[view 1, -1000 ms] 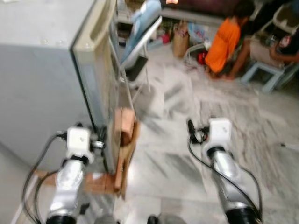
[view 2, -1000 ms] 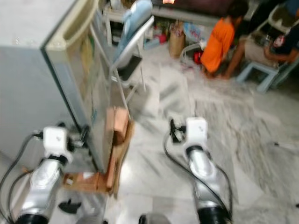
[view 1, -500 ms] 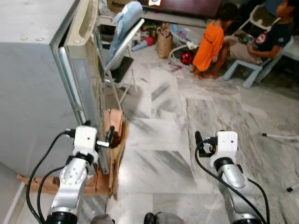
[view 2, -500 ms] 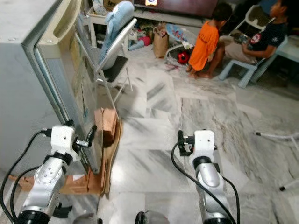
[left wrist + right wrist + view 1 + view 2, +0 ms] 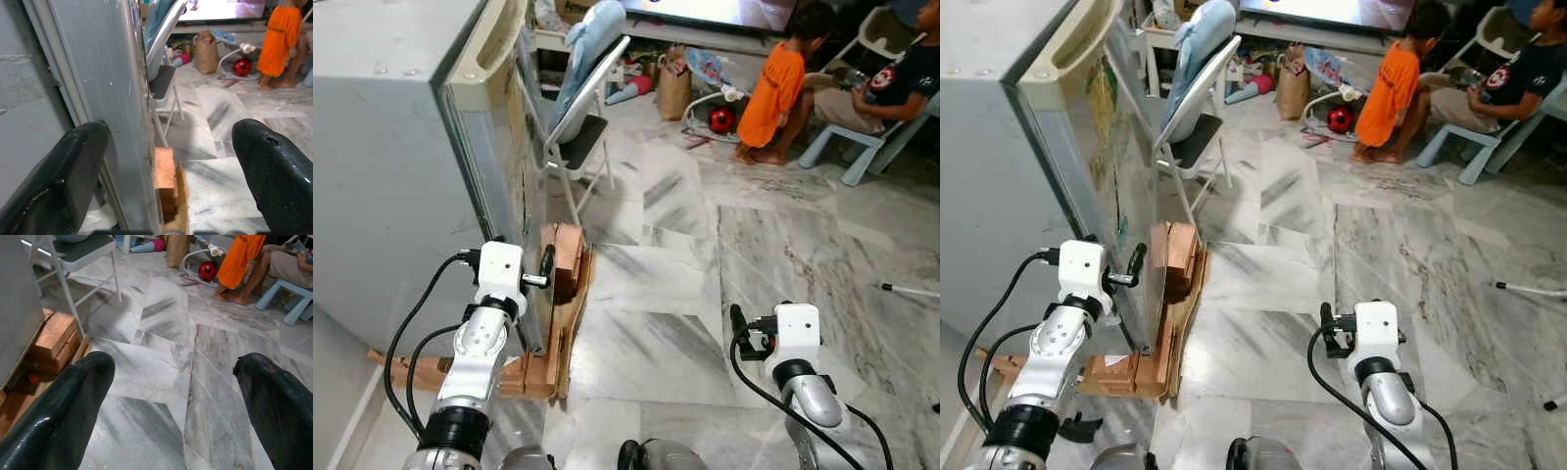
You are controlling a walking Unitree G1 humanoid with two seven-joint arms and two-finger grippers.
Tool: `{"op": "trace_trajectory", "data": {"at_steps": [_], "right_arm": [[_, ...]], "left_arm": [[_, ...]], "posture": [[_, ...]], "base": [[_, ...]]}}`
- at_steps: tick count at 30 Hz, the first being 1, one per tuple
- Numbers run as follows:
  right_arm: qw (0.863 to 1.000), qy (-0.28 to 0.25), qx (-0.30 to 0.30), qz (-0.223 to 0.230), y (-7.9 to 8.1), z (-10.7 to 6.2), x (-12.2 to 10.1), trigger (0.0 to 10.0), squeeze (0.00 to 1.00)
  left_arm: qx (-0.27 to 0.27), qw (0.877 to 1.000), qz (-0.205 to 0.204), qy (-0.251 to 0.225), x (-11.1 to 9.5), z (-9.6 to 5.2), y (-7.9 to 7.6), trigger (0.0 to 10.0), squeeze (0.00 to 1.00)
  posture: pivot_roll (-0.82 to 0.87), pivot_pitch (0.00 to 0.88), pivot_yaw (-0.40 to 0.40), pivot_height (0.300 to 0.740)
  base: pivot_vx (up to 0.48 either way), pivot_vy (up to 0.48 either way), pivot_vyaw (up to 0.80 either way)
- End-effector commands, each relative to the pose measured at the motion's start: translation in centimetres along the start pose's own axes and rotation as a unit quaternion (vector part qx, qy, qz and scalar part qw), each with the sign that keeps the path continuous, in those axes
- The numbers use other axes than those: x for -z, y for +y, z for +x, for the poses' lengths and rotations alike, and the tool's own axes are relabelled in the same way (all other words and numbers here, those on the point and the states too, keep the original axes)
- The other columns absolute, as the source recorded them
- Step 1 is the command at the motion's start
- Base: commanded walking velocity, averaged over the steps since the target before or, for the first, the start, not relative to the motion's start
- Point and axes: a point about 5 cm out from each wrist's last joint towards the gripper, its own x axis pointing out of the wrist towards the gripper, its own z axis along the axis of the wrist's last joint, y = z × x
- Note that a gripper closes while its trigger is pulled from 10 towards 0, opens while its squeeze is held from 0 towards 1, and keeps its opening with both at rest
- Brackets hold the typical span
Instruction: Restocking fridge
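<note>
head: down, forward | wrists: along fingers | shared: fridge door [image 5: 499, 147], marble floor [image 5: 1273, 245]

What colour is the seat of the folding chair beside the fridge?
Dark grey, on a white frame; the folding chair seat shows best in the right eye view.

Fridge [image 5: 391, 176]: grey body, cream door edge. Floor [image 5: 705, 274]: grey-veined white marble. Blocks [image 5: 563, 264]: orange-brown wood. Folding chair [image 5: 582, 117]: white frame, dark seat.

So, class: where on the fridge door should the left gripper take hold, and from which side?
Probably the door's free vertical edge, approached edge-on from the front: the fridge door stands slightly ajar, and the open left gripper already straddles that thin edge, one finger each side.
</note>
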Motion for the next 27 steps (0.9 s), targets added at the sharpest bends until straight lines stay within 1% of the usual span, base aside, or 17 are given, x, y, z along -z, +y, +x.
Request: {"op": "trace_trajectory", "data": {"at_steps": [1,2,3,5,9,11,13,15,16,18,19,21,24,27], "right_arm": [[1.0,0.0,0.009,-0.004,-0.8,-0.5,0.2,10.0,0.0],[1.0,0.001,0.01,-0.004,-0.9,-0.6,0.4,10.0,0.0],[1.0,0.006,0.012,-0.004,-1.1,-0.9,0.8,10.0,0.0],[1.0,0.009,0.013,-0.004,-1.2,-1.0,1.2,10.0,0.0],[1.0,0.013,0.014,0.001,-1.3,-0.9,1.6,10.0,0.0],[1.0,0.022,0.012,0.0,-1.5,-0.7,2.4,10.0,0.0],[1.0,0.024,0.012,0.0,-1.5,-0.6,2.6,10.0,0.0],[1.0,0.027,0.012,0.0,-1.6,-0.6,2.8,10.0,0.0],[0.999,0.034,0.013,0.001,-1.7,-0.4,3.4,10.0,0.0],[0.999,0.036,0.014,0.002,-1.7,-0.4,3.5,10.0,0.0],[0.999,0.039,0.017,0.005,-1.7,-0.4,4.0,10.0,0.0],[0.999,0.04,0.02,0.008,-1.7,-0.4,4.2,10.0,0.0],[0.999,0.04,0.02,0.011,-1.7,-0.4,4.5,10.0,0.0],[0.999,0.042,0.019,0.013,-1.7,-0.3,4.6,10.0,0.0]], "left_arm": [[-0.037,0.999,-0.001,0.003,-0.7,0.8,1.2,10.0,0.0],[-0.045,0.999,0.002,0.01,-0.6,0.9,1.4,10.0,0.0],[-0.059,0.998,-0.011,0.014,-0.4,1.0,2.0,10.0,0.0],[-0.062,0.998,-0.014,0.011,-0.4,1.0,2.1,10.0,0.0],[-0.057,0.998,-0.013,0.007,-0.7,1.4,1.9,10.0,0.0],[-0.049,0.999,-0.008,0.001,-1.1,2.0,1.5,10.0,0.0],[-0.047,0.999,-0.006,0.0,-1.2,2.2,1.4,10.0,0.0],[-0.049,0.999,-0.001,-0.001,-1.4,2.4,1.4,10.0,0.0],[-0.057,0.998,0.003,-0.002,-1.7,2.8,1.4,10.0,0.0],[-0.061,0.998,0.006,-0.002,-1.7,2.9,1.5,10.0,0.0],[-0.082,0.997,0.005,-0.001,-1.8,2.9,1.9,10.0,0.0],[-0.091,0.996,0.0,-0.001,-1.7,2.7,2.1,10.0,0.0],[-0.063,0.998,-0.017,-0.005,-1.2,2.0,1.5,10.0,0.0],[-0.046,0.999,-0.018,-0.004,-0.9,1.7,1.1,10.0,0.0]], "posture": [[-0.04,0.018,-0.101,0.74],[-0.04,0.018,-0.101,0.74],[-0.05,0.021,-0.097,0.74],[-0.05,0.021,-0.097,0.74],[-0.05,0.022,-0.097,0.74],[-0.04,0.021,-0.1,0.74],[-0.04,0.021,-0.1,0.74],[-0.05,0.022,-0.098,0.74],[-0.05,0.021,-0.091,0.74],[-0.05,0.021,-0.091,0.74],[-0.06,0.022,-0.086,0.74],[-0.06,0.023,-0.082,0.74],[-0.06,0.023,-0.082,0.74],[-0.05,0.026,-0.086,0.74]], "base": [[0.0,0.0,0.0],[0.0,0.0,0.0],[0.0,0.0,0.0],[0.0,0.0,0.0],[0.0,0.0,0.0],[0.0,0.0,0.0],[0.0,0.0,0.0],[0.0,0.0,0.0],[0.0,0.0,0.0],[0.0,0.0,0.0],[0.0,0.0,0.0],[0.0,0.0,0.0],[0.0,0.0,0.0],[0.0,0.0,0.0]]}}
